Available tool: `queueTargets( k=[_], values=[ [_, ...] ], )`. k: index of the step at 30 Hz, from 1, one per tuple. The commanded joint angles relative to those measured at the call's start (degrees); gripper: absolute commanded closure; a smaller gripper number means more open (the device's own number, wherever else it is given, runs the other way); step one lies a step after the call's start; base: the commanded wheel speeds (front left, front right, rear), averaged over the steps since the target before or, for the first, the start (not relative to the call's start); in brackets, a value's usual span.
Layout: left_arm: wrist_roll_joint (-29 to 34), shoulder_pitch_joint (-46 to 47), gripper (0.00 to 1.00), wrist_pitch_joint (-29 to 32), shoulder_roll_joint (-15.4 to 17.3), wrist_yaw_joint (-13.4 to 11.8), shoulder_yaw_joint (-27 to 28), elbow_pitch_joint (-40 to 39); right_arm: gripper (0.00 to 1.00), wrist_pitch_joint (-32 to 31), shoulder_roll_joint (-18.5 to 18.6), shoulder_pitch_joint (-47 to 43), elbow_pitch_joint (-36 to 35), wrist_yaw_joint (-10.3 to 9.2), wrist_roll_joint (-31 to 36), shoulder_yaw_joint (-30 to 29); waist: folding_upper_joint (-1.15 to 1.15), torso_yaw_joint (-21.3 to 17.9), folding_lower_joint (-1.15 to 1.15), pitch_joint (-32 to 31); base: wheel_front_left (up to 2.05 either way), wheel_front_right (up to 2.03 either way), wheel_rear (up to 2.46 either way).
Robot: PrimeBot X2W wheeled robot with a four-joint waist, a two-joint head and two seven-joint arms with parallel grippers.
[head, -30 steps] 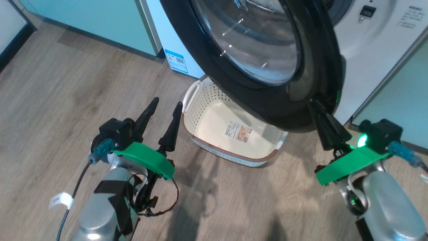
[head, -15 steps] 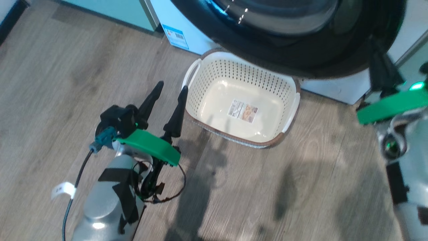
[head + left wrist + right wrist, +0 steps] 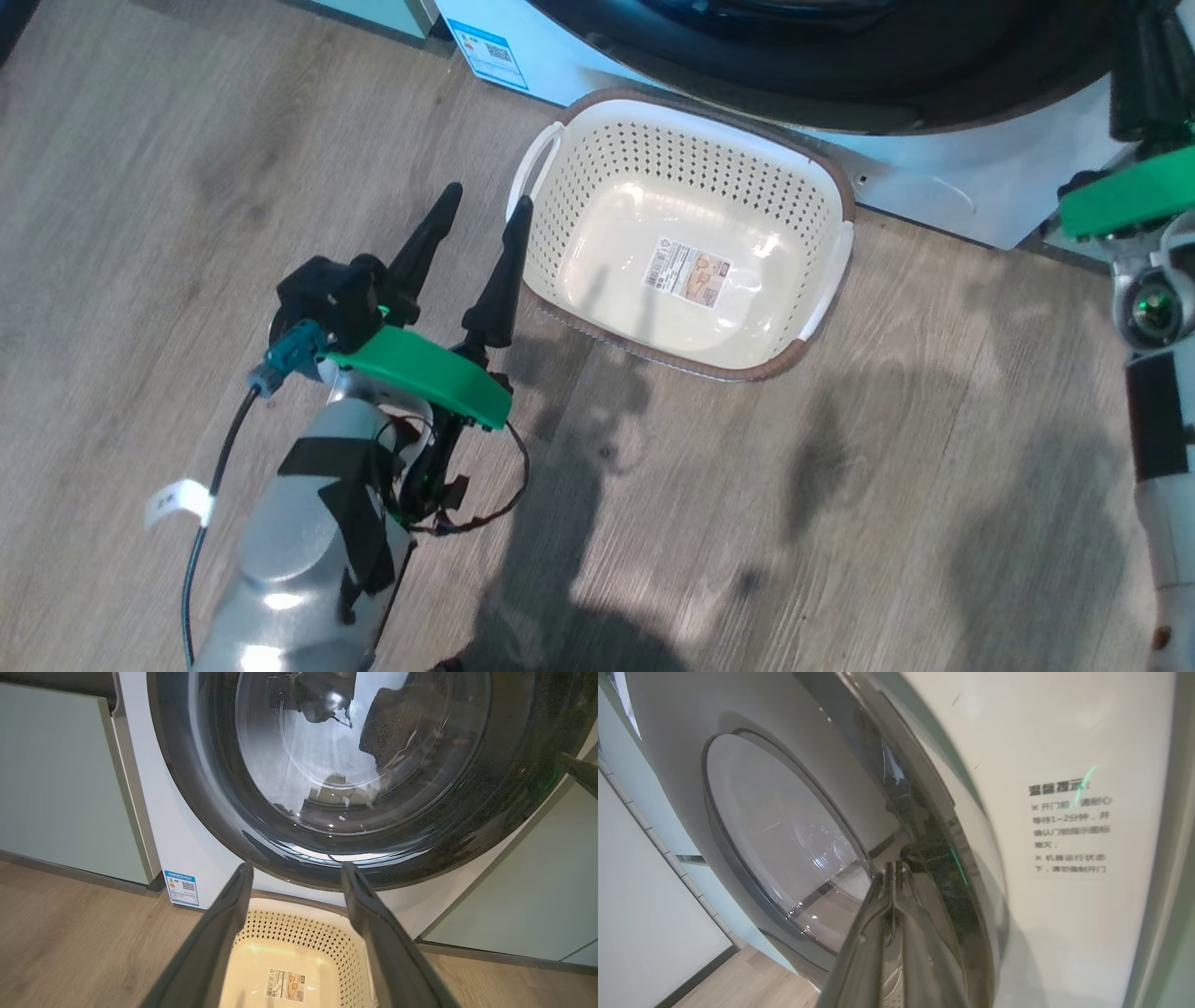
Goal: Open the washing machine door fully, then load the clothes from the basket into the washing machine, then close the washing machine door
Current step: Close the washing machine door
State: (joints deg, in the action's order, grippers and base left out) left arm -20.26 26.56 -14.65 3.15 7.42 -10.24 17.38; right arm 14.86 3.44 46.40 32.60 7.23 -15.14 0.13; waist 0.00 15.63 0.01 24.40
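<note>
- Pressing fingers together, the right gripper (image 3: 894, 868) leans on the round shiny black door (image 3: 364, 765), likely to shut it.
- The left gripper (image 3: 488, 196) hangs wide beside the empty cream plastic basket (image 3: 653, 159).

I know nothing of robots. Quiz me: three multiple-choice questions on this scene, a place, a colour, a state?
1. Where is the basket? A on the floor before the washing machine; B on a shelf; C on a chair.
2. What colour is the machine's sticker? A red; B blue; C yellow.
3. How is the left gripper? A open; B shut on cloth; C shut on the basket.
1 A, it stands on planks below the door; 2 B, plainly blue; 3 A, its fingers stand apart, holding nothing.
</note>
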Motion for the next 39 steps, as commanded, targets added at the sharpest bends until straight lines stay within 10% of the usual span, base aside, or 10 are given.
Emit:
queueTargets(
  k=[1, 27, 29, 30, 31, 32, 39],
  values=[
    [0.0, 1.8, 0.0, -0.3, 1.2, 0.1, 2.2, -2.0, 1.0, 0.1, -0.6, 2.8, -1.4, 0.25, -0.3, 0.3, 0.0, -0.1, -0.01, 0.3, 0.0, 0.0, 0.0],
    [-0.7, 0.3, 0.0, -0.3, 3.3, 0.1, 6.5, -1.5, 1.0, 0.1, -0.6, -4.1, -3.2, 0.25, -8.1, 12.0, 0.0, -3.2, -0.01, -6.9, 0.0, 0.0, 0.0],
    [-1.2, 0.0, 0.0, -0.3, 3.9, 0.1, 7.4, -1.3, 0.78, 0.1, -0.6, -5.8, -3.6, 0.25, -9.1, 14.1, 0.0, -4.1, -0.01, -8.3, 0.0, 0.0, 0.0],
    [-1.4, -0.2, 0.0, -0.3, 4.2, 0.1, 7.8, -1.1, 0.56, 0.1, -0.6, -6.7, -3.8, 0.25, -9.7, 14.9, 0.0, -4.6, -0.01, -9.0, 0.0, 0.0, 0.0],
    [-2.0, -0.4, 0.0, -0.3, 4.3, 0.1, 8.5, -0.8, 0.09, 0.1, -0.6, -7.6, -3.8, 0.25, -10.3, 15.9, 0.0, -5.1, -0.01, -9.7, 0.0, 0.0, 0.0],
    [-2.6, -0.6, 0.0, -0.3, 4.6, 0.1, 9.2, -0.4, 0.0, 0.1, -0.6, -8.5, -3.5, 0.25, -10.6, 17.0, 0.0, -5.8, -0.01, -10.5, 0.0, 0.0, 0.0],
    [-5.0, -2.3, 0.0, -0.3, 8.2, 0.1, 9.7, 3.2, 0.0, 0.1, -0.6, -14.4, -4.5, 0.25, -9.6, 16.6, 0.0, -10.2, -0.01, -15.5, 0.0, 0.0, 0.0]
  ],
)
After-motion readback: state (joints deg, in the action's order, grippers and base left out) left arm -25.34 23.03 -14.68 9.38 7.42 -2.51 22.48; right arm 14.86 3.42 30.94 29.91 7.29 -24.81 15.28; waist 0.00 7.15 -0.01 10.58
